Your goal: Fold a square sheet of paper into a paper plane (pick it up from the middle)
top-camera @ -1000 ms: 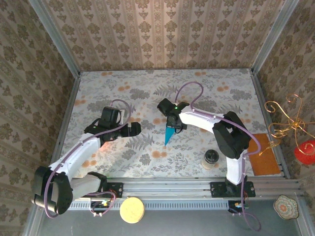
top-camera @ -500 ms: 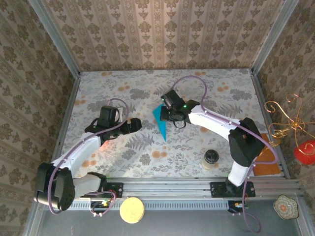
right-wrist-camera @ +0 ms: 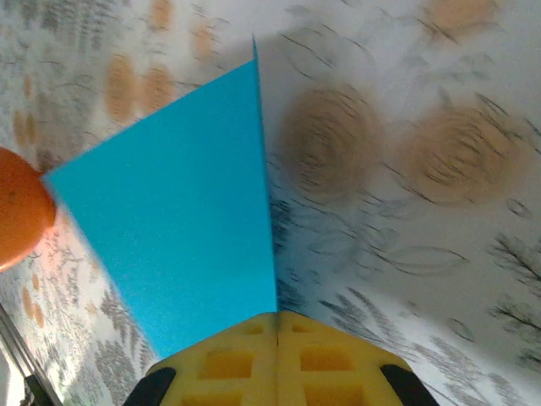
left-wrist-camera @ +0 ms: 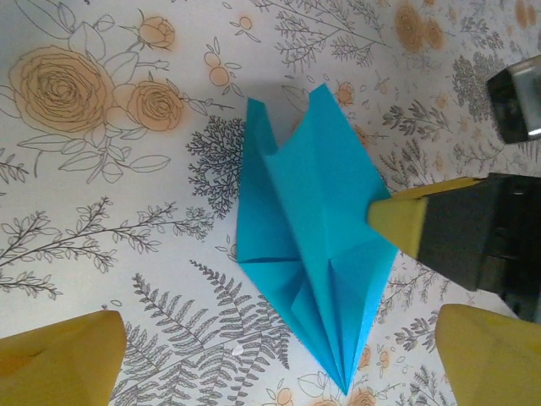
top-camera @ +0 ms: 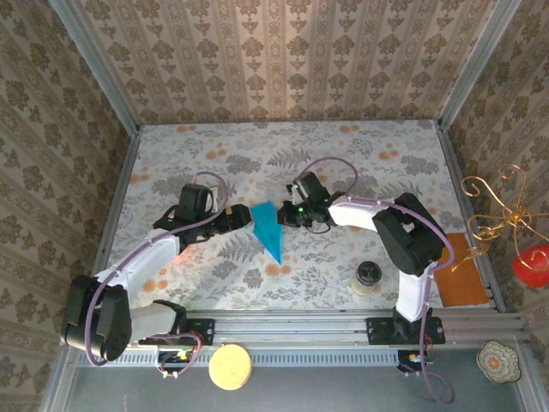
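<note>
now that the right jaws, shut on the teal-blue folded paper plane (top-camera: 268, 230), have swung it left over the floral surface (top-camera: 360, 163), the wide-open empty left jaws can take it.

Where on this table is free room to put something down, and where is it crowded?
Bare cloth runs along the back wall, and beyond the right arm to the far right corner. More lies at the front, between the paper plane and the small jar. The centre is crowded: the left arm and right arm meet at the plane.
</note>
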Controlling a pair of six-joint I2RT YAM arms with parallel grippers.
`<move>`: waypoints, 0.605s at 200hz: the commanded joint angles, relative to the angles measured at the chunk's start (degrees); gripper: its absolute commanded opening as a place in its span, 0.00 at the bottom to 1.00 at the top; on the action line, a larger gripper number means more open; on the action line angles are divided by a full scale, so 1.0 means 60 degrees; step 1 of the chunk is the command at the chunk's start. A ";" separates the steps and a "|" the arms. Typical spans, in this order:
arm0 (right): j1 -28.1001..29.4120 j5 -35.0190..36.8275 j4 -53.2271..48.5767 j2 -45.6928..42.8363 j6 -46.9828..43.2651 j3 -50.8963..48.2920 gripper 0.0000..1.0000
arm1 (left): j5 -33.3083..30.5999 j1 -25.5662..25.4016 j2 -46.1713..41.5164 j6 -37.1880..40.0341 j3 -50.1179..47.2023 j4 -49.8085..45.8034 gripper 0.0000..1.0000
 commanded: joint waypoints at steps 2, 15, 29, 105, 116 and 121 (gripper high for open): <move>-0.0299 -0.0523 0.0918 0.0062 0.0340 -0.0389 0.04 | -0.0160 -0.0172 0.0152 -0.0483 -0.0328 0.0255 0.94; -0.0434 -0.0535 0.1076 0.0057 0.0410 -0.0651 0.05 | -0.0170 -0.0286 0.0280 -0.0693 -0.0436 0.0476 0.92; -0.0530 -0.0524 0.1198 0.0060 0.0494 -0.0827 0.06 | -0.0223 -0.0486 0.0480 -0.0959 -0.0520 0.0772 0.92; -0.0649 -0.0438 0.1285 -0.0017 0.0587 -0.1071 0.06 | -0.0275 -0.1766 0.2550 -0.1497 0.0493 0.1527 0.68; -0.0644 -0.0436 0.1280 -0.0009 0.0590 -0.1079 0.06 | -0.0292 -0.1790 0.2851 -0.1616 0.0676 0.1523 0.63; -0.0648 -0.0435 0.1287 -0.0032 0.0590 -0.1066 0.06 | -0.0291 -0.1790 0.2989 -0.1659 0.0746 0.1540 0.60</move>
